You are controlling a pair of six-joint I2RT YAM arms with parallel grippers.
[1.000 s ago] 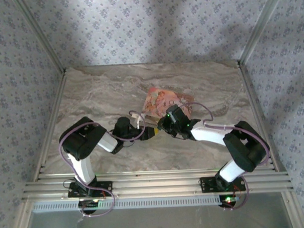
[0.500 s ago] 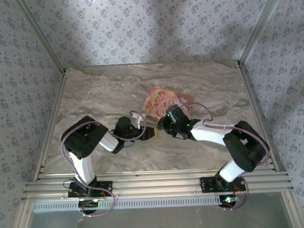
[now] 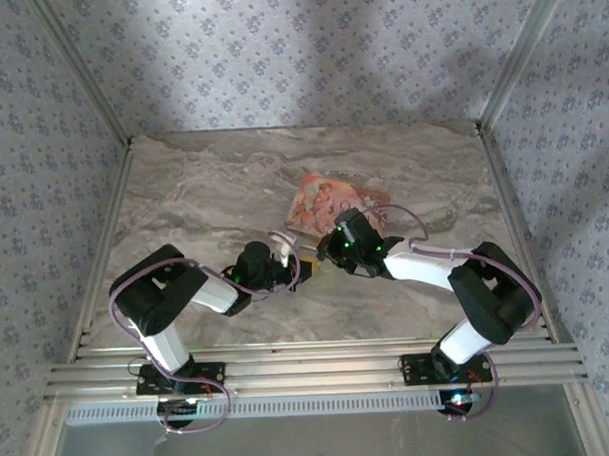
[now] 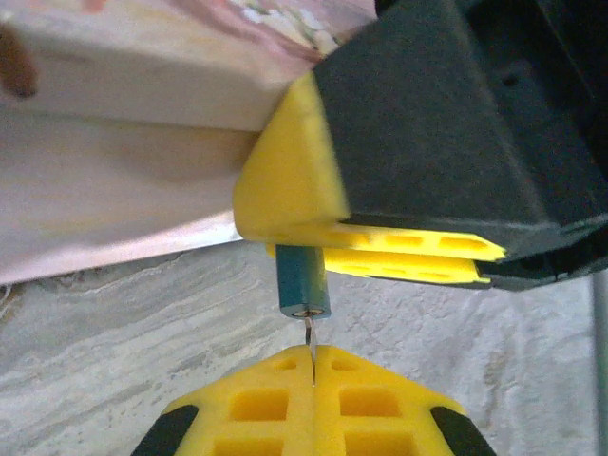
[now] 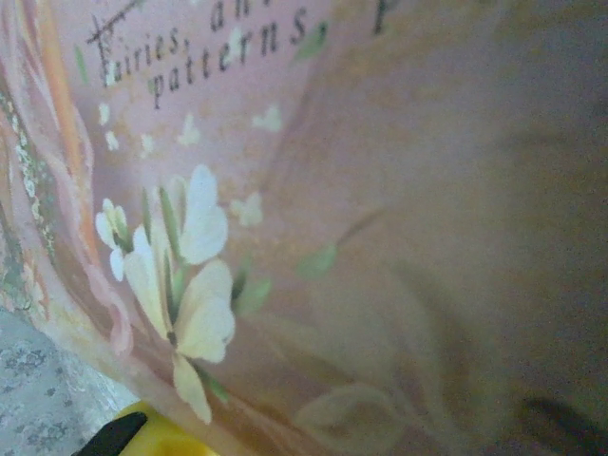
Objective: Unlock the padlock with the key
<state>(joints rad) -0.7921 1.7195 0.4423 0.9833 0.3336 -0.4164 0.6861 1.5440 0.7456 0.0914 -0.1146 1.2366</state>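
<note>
In the left wrist view my left gripper is shut on the key, a thin pale sliver standing up from between the yellow fingers. The key's tip touches the keyhole end of the small teal padlock. The padlock hangs between the yellow fingers of my right gripper, which is shut on it; its upper part is hidden there. From above, the left gripper and right gripper meet tip to tip at the table's middle, and the padlock and key are too small to make out.
The pink illustrated flat box lies just behind the two grippers; its side is close behind the padlock and its flowered face sits right before the right wrist camera. Marble table spreads left and behind; metal rails run along the near edge.
The left arm has sunk and its elbow has swung toward the near left, with the left gripper shifting slightly nearer. The right arm has hardly moved.
</note>
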